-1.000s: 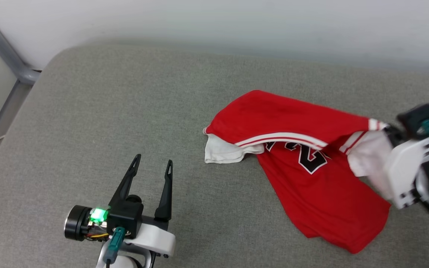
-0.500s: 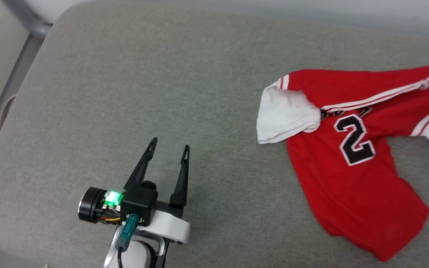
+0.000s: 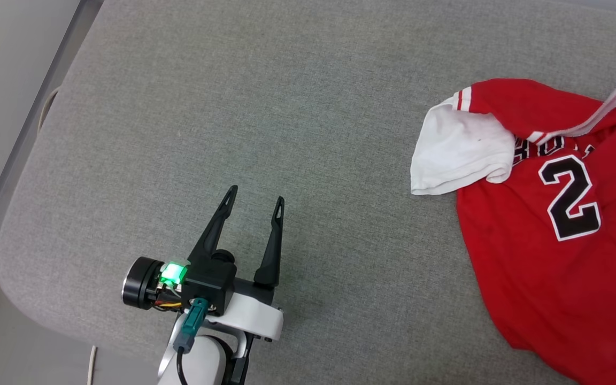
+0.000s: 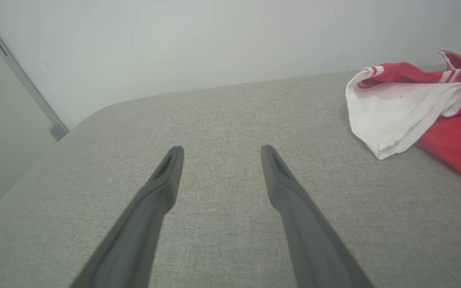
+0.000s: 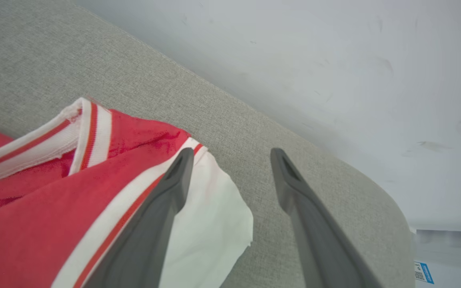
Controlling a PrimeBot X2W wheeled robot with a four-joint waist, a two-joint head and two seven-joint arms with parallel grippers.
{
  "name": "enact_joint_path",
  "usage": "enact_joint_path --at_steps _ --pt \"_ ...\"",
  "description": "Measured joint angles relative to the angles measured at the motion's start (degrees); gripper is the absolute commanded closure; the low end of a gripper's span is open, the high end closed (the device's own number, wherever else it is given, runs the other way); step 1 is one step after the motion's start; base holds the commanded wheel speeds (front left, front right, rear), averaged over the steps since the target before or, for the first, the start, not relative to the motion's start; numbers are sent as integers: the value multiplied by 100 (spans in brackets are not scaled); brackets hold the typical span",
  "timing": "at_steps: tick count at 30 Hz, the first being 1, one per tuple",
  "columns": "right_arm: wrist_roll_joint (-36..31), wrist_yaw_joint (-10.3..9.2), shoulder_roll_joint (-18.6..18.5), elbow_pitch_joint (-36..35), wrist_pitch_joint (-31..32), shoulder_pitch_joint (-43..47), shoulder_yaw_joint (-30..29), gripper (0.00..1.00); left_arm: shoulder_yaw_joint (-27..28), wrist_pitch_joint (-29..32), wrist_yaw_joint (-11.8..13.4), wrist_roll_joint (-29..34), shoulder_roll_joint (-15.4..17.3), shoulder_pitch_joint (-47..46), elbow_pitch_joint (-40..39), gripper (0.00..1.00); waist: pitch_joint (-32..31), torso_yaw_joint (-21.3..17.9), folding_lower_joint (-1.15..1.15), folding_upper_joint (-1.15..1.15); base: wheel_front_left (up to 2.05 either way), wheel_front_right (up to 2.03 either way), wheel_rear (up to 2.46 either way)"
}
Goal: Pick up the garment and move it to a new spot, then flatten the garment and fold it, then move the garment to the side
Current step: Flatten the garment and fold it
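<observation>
Lying crumpled toward the right of the grey cushion (image 3: 233, 107), the garment (image 3: 543, 267) shows its red front up, with a black "2" (image 3: 572, 195) readable and one white sleeve (image 3: 457, 152) flopped out toward the middle. Its far part runs past the head view's right edge.

The left gripper (image 3: 255, 193) is well apart from it, near the cushion's front edge. Its fingers are spread over bare fabric, and open cushion separates it from that sleeve.

The right gripper (image 5: 232, 151) is also spread and pinches nothing. One finger crosses in front of the second sleeve (image 5: 210, 224) just beside the striped trim (image 5: 90, 132); whether it touches the cloth I cannot tell. The other finger is over bare cushion.

A pale wall (image 4: 174, 40) backs the cushion, a grey metal rail (image 4: 22, 80) slants along its left, and a blue-and-white label (image 5: 423, 272) sits past its corner.
</observation>
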Motion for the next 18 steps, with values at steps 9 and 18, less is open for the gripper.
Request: enact_joint_path --at_steps 9,18 --pt "-41 0 611 572 -1159 -143 -411 0 115 1 27 2 23 -20 47 0 -244 -176 0 0 0 0 0" --pt "309 0 1305 164 -2535 367 -723 0 459 0 38 -77 137 96 31 0 -854 -582 0 0 0 0 0"
